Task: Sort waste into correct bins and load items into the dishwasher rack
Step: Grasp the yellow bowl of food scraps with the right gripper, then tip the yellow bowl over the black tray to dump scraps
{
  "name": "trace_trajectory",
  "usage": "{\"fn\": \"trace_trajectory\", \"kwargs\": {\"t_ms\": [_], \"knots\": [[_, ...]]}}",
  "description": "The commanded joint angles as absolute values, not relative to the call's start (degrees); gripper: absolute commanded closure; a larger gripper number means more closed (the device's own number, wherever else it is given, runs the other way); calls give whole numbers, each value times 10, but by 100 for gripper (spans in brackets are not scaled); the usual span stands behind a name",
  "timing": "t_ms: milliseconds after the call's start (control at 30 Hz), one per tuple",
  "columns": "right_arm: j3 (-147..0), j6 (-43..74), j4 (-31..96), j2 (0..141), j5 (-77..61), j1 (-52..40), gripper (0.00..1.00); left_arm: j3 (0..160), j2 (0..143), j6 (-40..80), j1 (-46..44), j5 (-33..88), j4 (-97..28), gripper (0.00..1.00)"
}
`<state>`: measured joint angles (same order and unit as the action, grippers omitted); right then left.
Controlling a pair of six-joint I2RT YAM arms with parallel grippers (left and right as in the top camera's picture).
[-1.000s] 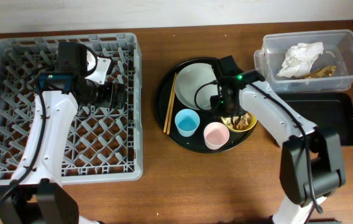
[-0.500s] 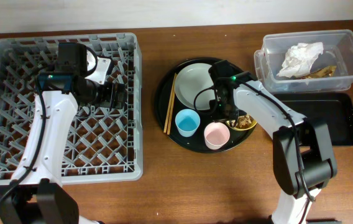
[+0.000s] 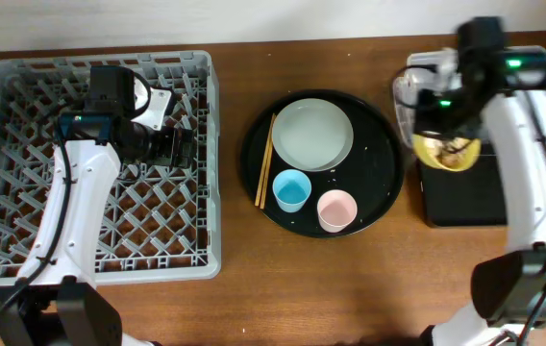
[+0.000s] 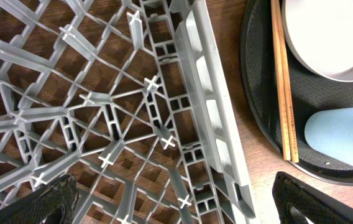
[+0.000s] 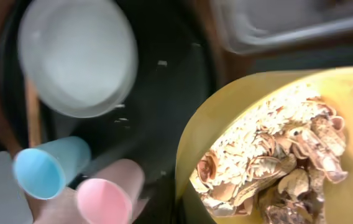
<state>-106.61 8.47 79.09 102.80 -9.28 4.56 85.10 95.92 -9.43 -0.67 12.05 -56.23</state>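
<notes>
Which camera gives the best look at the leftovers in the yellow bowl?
Right wrist: the beige crumbly leftovers fill the yellow bowl close up. Overhead shows them only as a small speckled patch. Left wrist doesn't show them.

Your overhead looks straight down on the whole table (image 3: 254, 279). Both wrist views look down close up, sharing the white plate (image 4: 332, 37) and light blue cup (image 4: 344, 137).

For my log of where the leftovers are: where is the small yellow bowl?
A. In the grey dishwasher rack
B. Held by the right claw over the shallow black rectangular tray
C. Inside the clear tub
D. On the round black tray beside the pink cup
B: the overhead view shows the yellow bowl under the right claw, over the left end of the shallow black tray and off the round tray.
</notes>
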Motion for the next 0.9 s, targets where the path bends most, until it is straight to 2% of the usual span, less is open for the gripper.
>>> {"fn": "trace_trajectory", "kwargs": {"t_ms": [0,67,233,400,467,633,867], "knots": [[-1062,16,786,1017,-133,102,96,864,959,-98,-5,127,-562,1],[-1058,-1,781,1017,-136,123,96,864,959,-98,-5,127,-562,1],[-999,-97,721,1017,-323,227,96,864,959,-98,-5,127,-562,1],[-789,-119,532,1017,-550,340,96,864,959,-98,-5,127,-562,1],[-715,-120,445,1017,-601,373,96,864,959,-98,-5,127,-562,1],[-626,-120,314,1017,-729,430,96,864,959,-98,-5,127,-562,1],[-624,-112,298,1017,-865,479,96,864,959,-98,-5,127,-562,1]]}}
